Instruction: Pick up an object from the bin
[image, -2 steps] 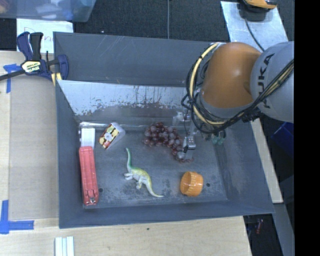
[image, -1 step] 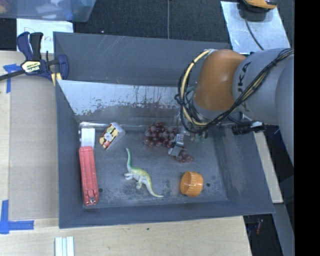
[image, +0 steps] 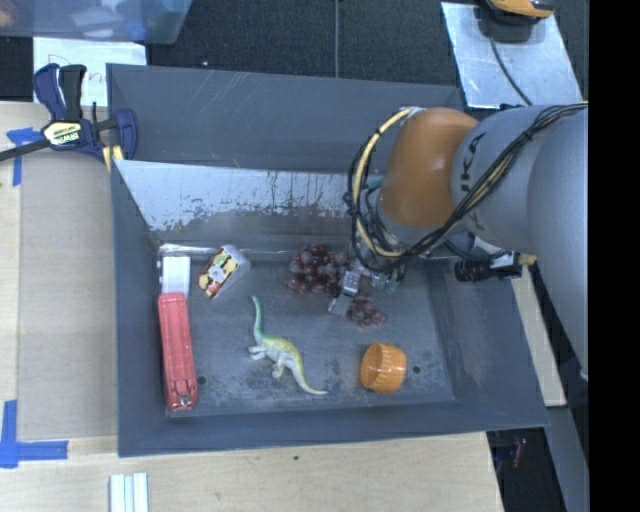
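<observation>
We find the claw (image: 352, 287) low at the dark purple grape bunch (image: 316, 270) in the rear middle of the bin (image: 140, 330); we cannot tell whether it is apart or together. We judge the bunch light, knobbly and yielding, best taken across its thick middle.

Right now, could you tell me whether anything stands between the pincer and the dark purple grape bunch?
Nothing visible does; the pincer is directly over the dark purple grape bunch.
</observation>
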